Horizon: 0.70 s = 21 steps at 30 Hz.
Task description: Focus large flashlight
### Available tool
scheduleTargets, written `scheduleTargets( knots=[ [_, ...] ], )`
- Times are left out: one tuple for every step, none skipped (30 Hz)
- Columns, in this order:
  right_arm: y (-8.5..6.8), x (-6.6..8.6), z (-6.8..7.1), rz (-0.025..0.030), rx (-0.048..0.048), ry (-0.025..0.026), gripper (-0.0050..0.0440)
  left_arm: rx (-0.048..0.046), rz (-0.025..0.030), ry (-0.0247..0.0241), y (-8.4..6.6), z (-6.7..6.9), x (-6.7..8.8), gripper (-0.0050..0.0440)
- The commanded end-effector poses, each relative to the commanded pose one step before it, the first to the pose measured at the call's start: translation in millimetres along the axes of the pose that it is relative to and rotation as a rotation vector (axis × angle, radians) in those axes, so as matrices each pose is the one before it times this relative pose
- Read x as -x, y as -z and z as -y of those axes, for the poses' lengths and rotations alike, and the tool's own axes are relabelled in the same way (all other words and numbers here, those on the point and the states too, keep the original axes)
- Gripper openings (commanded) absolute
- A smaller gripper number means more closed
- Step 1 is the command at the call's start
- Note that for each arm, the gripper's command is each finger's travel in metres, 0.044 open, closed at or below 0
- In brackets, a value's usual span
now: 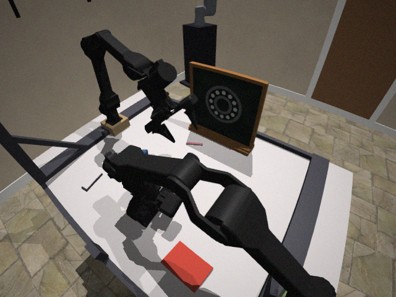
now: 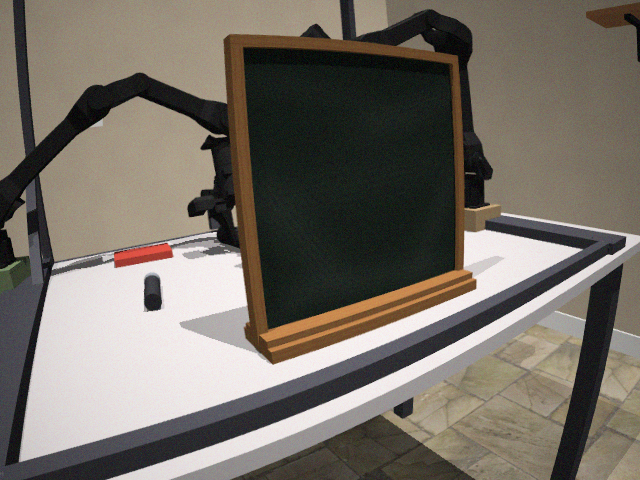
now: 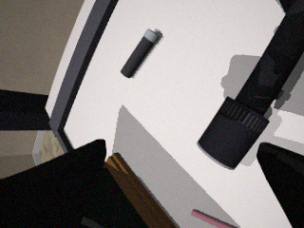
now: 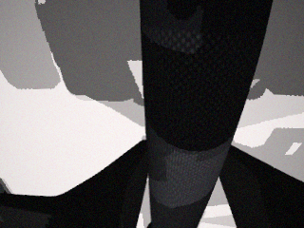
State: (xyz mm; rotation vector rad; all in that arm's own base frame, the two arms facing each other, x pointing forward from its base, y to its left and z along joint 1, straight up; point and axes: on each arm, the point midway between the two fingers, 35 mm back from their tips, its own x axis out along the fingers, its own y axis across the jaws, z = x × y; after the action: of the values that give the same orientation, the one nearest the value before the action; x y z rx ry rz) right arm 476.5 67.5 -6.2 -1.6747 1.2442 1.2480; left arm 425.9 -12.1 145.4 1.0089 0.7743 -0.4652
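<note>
Flashlight [image 3: 273, 76] [image 4: 190, 95] is clamped b/w R gripper's [image 1: 140, 207] [image 2: 211, 204] [image 4: 189, 143] fingers, over the table, facing the board; mostly hidden in top view. L to R in that view, risks: R arm first. If it shifts or twists while holding the body, aim prob. drifts & dots [image 1: 234, 109] slip off centre; if it lets go w/o support below, body may drop or roll. Next, L gripper [image 1: 185, 134] [image 3: 182, 144]: fingers wide apart, nothing b/w them, beside the head [image 3: 233, 133]. Swinging back inward could knock the head & undo the setting. Its outer finger is v. near board [image 1: 228, 80] [image 2: 351, 180] [image 3: 142, 197]; contact can't be ruled out. A sideways or fwd exit could tip board, so back off clear of it first. Dots look to sit b/w the two printed rings, so prob. just retreat left.

Direction: head end points boardward. Long axis, L wrist view, slants from lower-left head to upper-right body; exact tilt vs table can't tell.
</note>
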Motion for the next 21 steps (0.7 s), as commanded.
scheduleTargets(
  knots=[
    [5.29,14.34,6.89,-0.00406,-0.01479,0.04221,0.0131,0.12156,0.06896,-0.10265,-5.87,-15.16,28.5,0.044],
    [0.0,0.0,0.0,0.0,0.0,0.0,0.0131,0.0,0.0,0.0,0.0,0.0,0.0,0.044],
    [0.0,0.0,0.0,0.0,0.0,0.0,0.0131,0.03492,0.01764,-0.02351,-1.69,-3.1,6.01,0.044],
    [0.0,0.0,0.0,0.0,0.0,0.0,0.0131,0.03484,0.01839,-0.02289,-1.82,-3.07,5.99,0.044],
    [0.0,0.0,0.0,0.0,0.0,0.0,0.0131,0.03475,0.01911,-0.02225,-1.95,-3.03,5.96,0.044],
    [0.0,0.0,0.0,0.0,0.0,0.0,0.0131,0.03467,0.0194,-0.02114,-1.99,-2.87,5.74,0.044],
    [0.0,0.0,0.0,0.0,0.0,0.0,0.0131,0.0341,0.01919,-0.01936,-1.77,-2.42,5.32,0.044],
    [0.0,0.0,0.0,0.0,0.0,0.0,0.0131,0.03451,0.02114,-0.02021,-2.34,-2.87,5.87,0.044],
    [0.0,0.0,0.0,0.0,0.0,0.0,0.0131,0.03444,0.02178,-0.01949,-2.47,-2.81,5.85,0.044],
    [0.0,0.0,0.0,0.0,0.0,0.0,0.0131,0.0343,0.02311,-0.01908,-2.82,-2.91,5.86,0.044],
    [0.0,0.0,0.0,0.0,0.0,0.0,0.0131,0.03429,0.02298,-0.01799,-2.72,-2.67,5.8,0.044],
    [0.0,0.0,0.0,0.0,0.0,0.0,0.0131,0.03422,0.02355,-0.01721,-2.84,-2.6,5.77,0.044],
    [0.0,0.0,0.0,0.0,0.0,0.0,0.0131,0.03409,0.02369,-0.01593,-2.79,-2.36,5.57,0.044],
    [0.0,0.0,0.0,0.0,0.0,0.0,0.0131,0.03409,0.02461,-0.01561,-3.07,-2.42,5.72,0.044],
    [0.0,0.0,0.0,0.0,0.0,0.0,0.0131,0.03402,0.02509,-0.01479,-3.18,-2.33,5.69,0.044],
    [0.0,0.0,0.0,0.0,0.0,0.0,0.0131,0.03388,0.02487,-0.01346,-3.02,-2.06,5.46,0.044],
    [0.0,0.0,0.0,0.0,0.0,0.0,0.0131,0.0339,0.026,-0.01309,-3.4,-2.12,5.64,0.044],
    [0.0,0.0,0.0,0.0,0.0,0.0,0.0131,0.0,0.0,0.0,0.0,0.0,0.0,0.044],
    [0.0,0.0,0.0,0.0,0.0,0.0,0.0131,0.0,0.0,0.0,0.0,0.0,0.0,0.044],
    [0.0,0.0,0.0,0.0,0.0,0.0,0.0131,0.03384,0.02641,-0.01222,-3.5,-2.01,5.61,0.044],
    [0.0,0.0,0.0,0.0,0.0,0.0,0.0131,0.03379,0.0268,-0.01134,-3.59,-1.9,5.58,0.044]
  ],
)
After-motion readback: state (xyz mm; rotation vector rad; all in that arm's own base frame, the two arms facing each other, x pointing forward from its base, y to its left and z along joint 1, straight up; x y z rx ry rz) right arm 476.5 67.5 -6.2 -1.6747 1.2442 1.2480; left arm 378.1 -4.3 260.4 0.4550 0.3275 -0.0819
